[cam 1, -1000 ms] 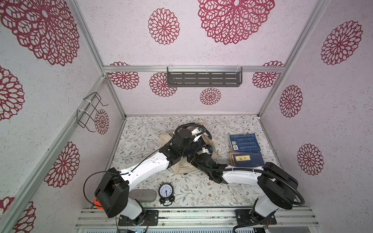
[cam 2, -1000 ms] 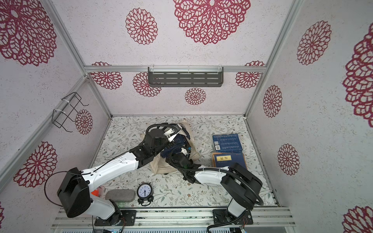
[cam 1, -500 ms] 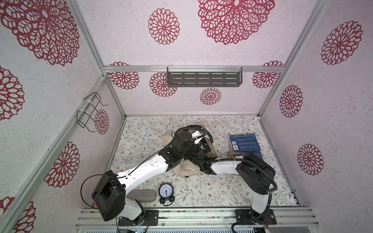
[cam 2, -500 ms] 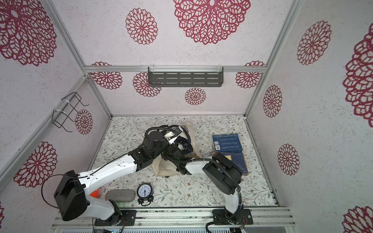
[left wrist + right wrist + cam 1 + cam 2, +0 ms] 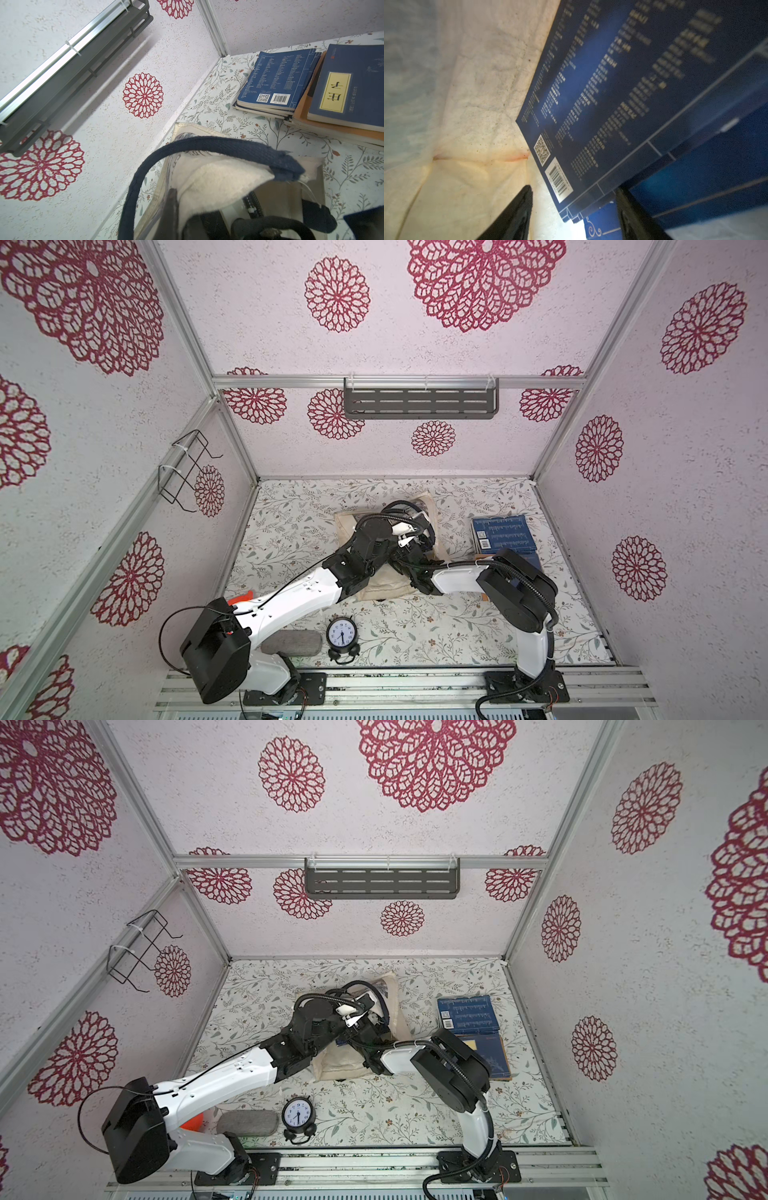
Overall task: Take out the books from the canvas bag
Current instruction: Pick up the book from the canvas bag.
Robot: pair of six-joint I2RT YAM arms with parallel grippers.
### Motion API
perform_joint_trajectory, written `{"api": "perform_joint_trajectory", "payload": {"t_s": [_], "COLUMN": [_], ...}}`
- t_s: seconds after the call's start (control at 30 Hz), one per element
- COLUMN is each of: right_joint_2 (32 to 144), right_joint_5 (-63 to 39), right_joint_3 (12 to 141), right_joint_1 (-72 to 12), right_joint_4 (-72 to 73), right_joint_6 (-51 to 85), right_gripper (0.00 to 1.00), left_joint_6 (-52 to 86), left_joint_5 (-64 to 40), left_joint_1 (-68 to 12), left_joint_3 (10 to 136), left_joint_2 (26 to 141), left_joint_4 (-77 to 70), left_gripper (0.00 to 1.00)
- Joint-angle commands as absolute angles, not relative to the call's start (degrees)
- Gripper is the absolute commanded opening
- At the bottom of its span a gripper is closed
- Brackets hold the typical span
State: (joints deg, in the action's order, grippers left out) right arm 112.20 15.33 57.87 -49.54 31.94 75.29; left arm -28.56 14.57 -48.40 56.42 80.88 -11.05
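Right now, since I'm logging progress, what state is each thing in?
canvas bag: lying on the table, mouth held open
left gripper: shut on the canvas bag's rim
right gripper: open, inside the bag, jaws either side of a book's edge
books in the bag: navy, not yet out
books on the table: out, stacked beside the bag

Room btwn books [image 5: 612, 99] & canvas bag [image 5: 477, 108] wall, inside bag.

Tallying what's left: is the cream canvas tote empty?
Not empty: in the right wrist view, navy books lie inside the cream canvas tote.
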Motion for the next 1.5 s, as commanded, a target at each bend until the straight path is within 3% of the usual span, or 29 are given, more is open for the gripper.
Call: {"api": "perform_joint_trajectory", "payload": {"t_s": [0.0, 0.23, 0.73, 1.47], "right_joint_2": [113.1, 114.7, 114.1, 108.2], "right_joint_5": [20.7, 26.8, 21.7, 19.3], "right_joint_3": [55.2, 54.0, 56.5, 56.1], "right_joint_1": [-50.1, -50.3, -46.8, -45.9], "right_joint_4": [34.8, 36.3, 55.5, 56.9], "right_joint_6": [76.9, 77.8, 62.4, 64.3], "right_gripper": [0.69, 0.69, 0.45, 0.43], "left_joint_6": [-32.5, -40.5, -38.3, -33.8], "left_joint_5": [14.9, 20.2, 20.3, 20.9], "left_joint_1": [-50.4, -53.1, -53.3, -51.3], "left_joint_3": [56.8, 52.9, 53.7, 56.0], "left_joint_2": [76.6, 75.5, 75.9, 79.2], "left_joint_4": [-23.2, -34.3, -31.9, -27.9], "left_gripper": [0.0, 0.0, 0.0, 0.0]}}
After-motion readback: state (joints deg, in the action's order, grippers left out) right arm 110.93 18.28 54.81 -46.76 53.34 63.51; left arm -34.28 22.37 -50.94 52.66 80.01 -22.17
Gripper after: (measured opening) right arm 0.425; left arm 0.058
